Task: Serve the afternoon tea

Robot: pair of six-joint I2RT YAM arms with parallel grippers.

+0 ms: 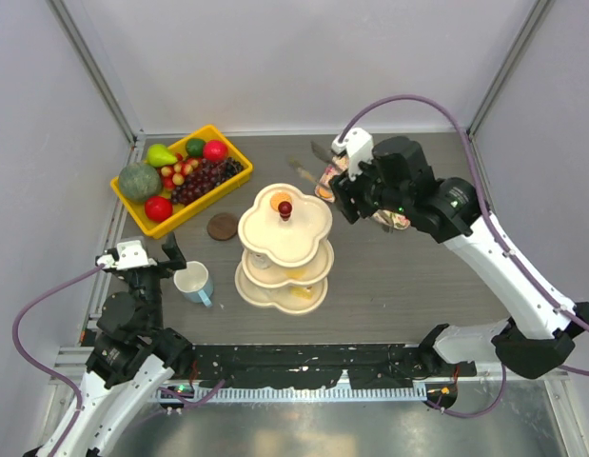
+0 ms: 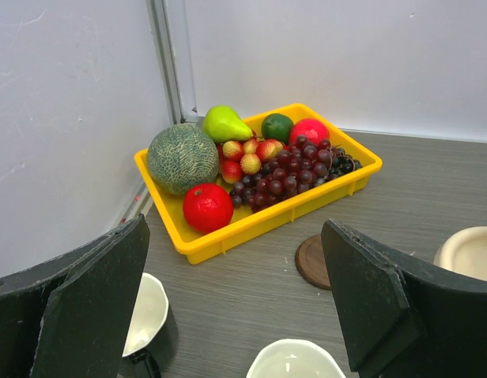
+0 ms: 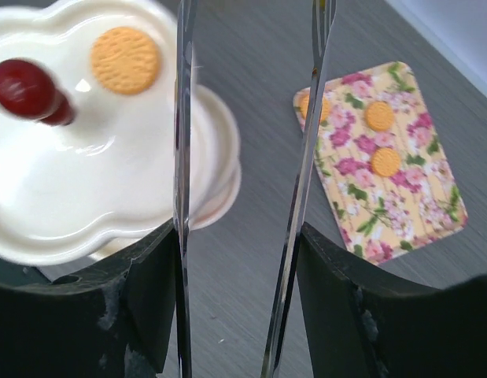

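Top view: three-tier stand (image 1: 308,238) at centre of worktop (image 1: 418,276); pale blue mug (image 1: 193,281) just beside left fingers (image 1: 172,255).
Left wrist alone shows: left fingers spread wide, pale mug (image 2: 149,319) beside one.
Right wrist alone shows: right fingers (image 3: 149,299) pinching metal tongs (image 3: 182,157); orange biscuit (image 3: 125,60) on the top tier, left of the tongs.

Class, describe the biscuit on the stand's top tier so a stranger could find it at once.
Find the cream three-tier stand mid-table. On its top tier, beside the red knob, lies a round orange biscuit. Unlike the biscuits on the floral tray, it sits alone on plain cream.
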